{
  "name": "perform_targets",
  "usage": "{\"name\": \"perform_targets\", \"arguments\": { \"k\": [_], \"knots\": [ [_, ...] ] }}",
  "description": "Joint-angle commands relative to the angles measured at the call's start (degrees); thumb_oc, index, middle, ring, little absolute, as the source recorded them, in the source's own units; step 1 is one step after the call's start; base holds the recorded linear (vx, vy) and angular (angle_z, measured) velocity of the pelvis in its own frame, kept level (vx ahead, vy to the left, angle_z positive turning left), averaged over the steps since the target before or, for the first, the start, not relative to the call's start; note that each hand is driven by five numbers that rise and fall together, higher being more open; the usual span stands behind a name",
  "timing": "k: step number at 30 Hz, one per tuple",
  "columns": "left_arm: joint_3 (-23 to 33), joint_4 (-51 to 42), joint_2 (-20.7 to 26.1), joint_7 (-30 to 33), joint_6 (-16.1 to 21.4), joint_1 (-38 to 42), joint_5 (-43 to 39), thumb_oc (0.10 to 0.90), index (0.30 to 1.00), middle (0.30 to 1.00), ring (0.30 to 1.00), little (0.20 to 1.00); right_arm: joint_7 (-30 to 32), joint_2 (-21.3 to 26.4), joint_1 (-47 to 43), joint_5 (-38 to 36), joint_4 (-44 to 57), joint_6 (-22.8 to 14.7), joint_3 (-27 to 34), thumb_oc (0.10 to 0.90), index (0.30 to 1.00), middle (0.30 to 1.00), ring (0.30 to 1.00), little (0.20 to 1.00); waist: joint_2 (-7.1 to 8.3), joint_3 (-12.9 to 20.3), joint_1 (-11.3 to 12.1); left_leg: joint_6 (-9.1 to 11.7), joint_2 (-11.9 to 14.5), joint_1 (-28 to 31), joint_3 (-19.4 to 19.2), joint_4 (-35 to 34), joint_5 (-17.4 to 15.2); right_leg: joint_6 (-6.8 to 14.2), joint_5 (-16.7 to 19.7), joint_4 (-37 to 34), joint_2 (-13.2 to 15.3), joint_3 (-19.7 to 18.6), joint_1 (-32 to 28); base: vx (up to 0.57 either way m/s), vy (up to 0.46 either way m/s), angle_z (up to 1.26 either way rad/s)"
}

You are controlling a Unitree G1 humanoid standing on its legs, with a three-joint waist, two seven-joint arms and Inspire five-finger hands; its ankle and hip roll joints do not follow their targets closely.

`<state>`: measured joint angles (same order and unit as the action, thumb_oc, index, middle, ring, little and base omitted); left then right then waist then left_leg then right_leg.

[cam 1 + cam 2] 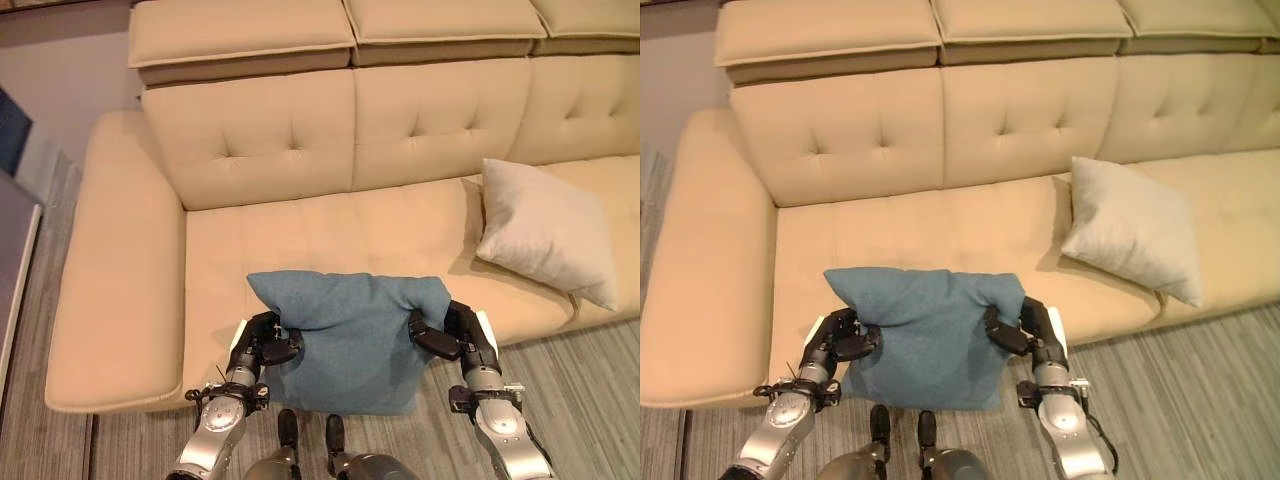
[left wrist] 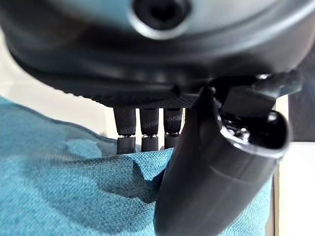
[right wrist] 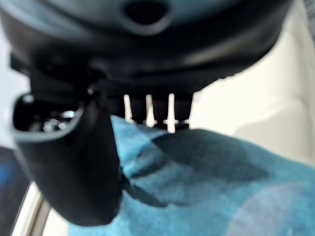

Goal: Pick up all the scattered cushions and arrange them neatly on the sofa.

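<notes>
A blue cushion hangs between both hands over the front edge of the beige sofa; its top is held up and its lower part droops toward the floor. My left hand pinches its left edge, thumb on top of the blue cloth. My right hand pinches its right edge, thumb pressed on the fabric. A white cushion leans against the backrest on the right part of the seat.
The sofa's wide left armrest lies to the left of the blue cushion. The seat between the blue and white cushions is bare. Grey wood floor runs along the sofa front.
</notes>
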<state>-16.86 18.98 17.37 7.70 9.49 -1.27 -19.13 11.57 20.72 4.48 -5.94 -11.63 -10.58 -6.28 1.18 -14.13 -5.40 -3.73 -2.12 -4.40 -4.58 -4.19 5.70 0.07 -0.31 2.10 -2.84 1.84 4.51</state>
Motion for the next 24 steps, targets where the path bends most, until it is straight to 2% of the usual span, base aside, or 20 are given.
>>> {"name": "perform_targets", "arguments": {
  "k": [1, 3, 7, 8, 11, 15, 18, 22, 24],
  "knots": [
    [2.79, -9.76, 1.65, -1.49, 6.63, 1.30, -0.28, 0.400, 0.300, 0.300, 0.300, 0.300, -0.41, -1.35, -5.27, -1.16, 5.48, -5.70, 0.79, 0.400, 0.300, 0.300, 0.300, 0.300, 1.55, 5.27, 2.29, 1.50, 0.36, -1.39, -0.92, 8.24, -10.36, 7.89, -3.56, 9.97, 9.08, -2.22, 0.83, 0.06, 0.084, -0.19],
    [3.07, -9.73, 1.79, -1.27, 6.81, 1.32, 0.23, 0.400, 0.300, 0.300, 0.300, 0.300, -0.52, -1.78, -5.38, -1.07, 5.76, -5.86, 0.89, 0.400, 0.300, 0.300, 0.300, 0.300, 1.35, 5.00, 1.94, 1.25, 0.34, -0.52, -0.47, 8.14, -10.89, 7.99, -3.27, 11.93, 8.76, -3.57, 3.07, 0.08, 0.057, 0.02],
    [3.58, -9.91, 1.61, -0.18, 7.22, 2.04, 0.75, 0.400, 0.300, 0.300, 0.300, 0.300, -0.21, -1.60, -6.59, -0.98, 5.41, -5.92, 0.79, 0.400, 0.300, 0.300, 0.300, 0.300, 1.51, 5.16, 0.90, 1.33, -0.75, 1.88, 0.84, 6.88, -11.54, 7.45, -0.86, 6.00, 7.51, -4.09, 5.27, 0.13, -0.002, 0.16],
    [3.49, -10.01, 1.71, -0.10, 7.35, 2.66, 0.56, 0.400, 0.300, 0.300, 0.300, 0.300, -0.16, -1.52, -6.55, -1.32, 5.41, -6.10, 0.84, 0.400, 0.300, 0.300, 0.300, 0.300, 1.88, 5.27, 0.84, 1.46, -1.16, 1.95, 1.31, 7.09, -11.80, 7.39, -0.80, 3.13, 7.87, -4.02, 4.42, 0.12, -0.057, 0.10],
    [3.77, -10.29, 1.37, 1.36, 8.18, 4.74, 0.97, 0.400, 0.300, 0.300, 0.300, 0.300, 0.67, -1.39, -7.32, -1.07, 5.77, -6.44, 0.88, 0.400, 0.300, 0.300, 0.300, 0.300, 2.54, 5.55, 0.99, 2.12, -1.15, 2.20, 1.81, 6.20, -11.61, 7.34, 0.13, 0.86, 7.93, -3.75, 3.64, 0.08, -0.096, 0.18],
    [3.68, -10.22, 1.55, 3.08, 8.62, 8.08, 1.75, 0.400, 0.300, 0.300, 0.300, 0.300, 1.95, 0.16, -10.25, -0.60, 6.01, -6.42, 0.73, 0.400, 0.300, 0.300, 0.300, 0.300, 2.21, 7.16, 1.21, 3.15, -0.31, 1.99, 2.37, 2.95, -10.23, 6.72, 1.01, -2.72, 7.40, -2.36, 2.87, 0.09, -0.147, 0.37],
    [3.20, -9.80, 1.72, 5.86, 8.99, 13.64, 1.98, 0.400, 0.300, 0.300, 0.300, 0.300, 4.45, 1.44, -15.45, 0.06, 6.14, -6.43, -0.34, 0.400, 0.300, 0.300, 0.300, 0.300, 2.07, 7.16, 1.57, 4.14, 0.60, 1.17, 3.16, -0.02, -8.20, 6.32, 1.75, -5.77, 6.84, -1.03, 2.86, 0.02, -0.142, 0.22],
    [0.48, -4.87, 1.47, 12.04, 10.51, 28.17, 0.42, 0.400, 0.300, 0.300, 0.300, 0.300, 10.38, 2.95, -29.03, 1.26, 2.30, -5.93, -4.20, 0.400, 0.300, 0.300, 0.300, 0.300, 1.63, 6.12, 1.71, 5.26, 1.23, -4.10, 4.20, -0.81, -6.02, 6.04, 2.28, -7.08, 6.02, -0.21, 6.65, -0.09, -0.088, 0.14],
    [-1.68, -0.54, 2.63, 15.46, 12.08, 39.25, -1.56, 0.400, 0.300, 0.300, 0.300, 0.300, 13.77, 5.64, -39.88, 0.51, -3.07, -5.43, -6.90, 0.400, 0.300, 0.300, 0.300, 0.300, 1.18, 5.40, 1.74, 6.11, 1.10, -7.76, 4.83, -0.81, -4.61, 5.89, 2.78, -7.09, 5.70, 0.02, 9.46, -0.12, -0.061, 0.10]
  ]
}}
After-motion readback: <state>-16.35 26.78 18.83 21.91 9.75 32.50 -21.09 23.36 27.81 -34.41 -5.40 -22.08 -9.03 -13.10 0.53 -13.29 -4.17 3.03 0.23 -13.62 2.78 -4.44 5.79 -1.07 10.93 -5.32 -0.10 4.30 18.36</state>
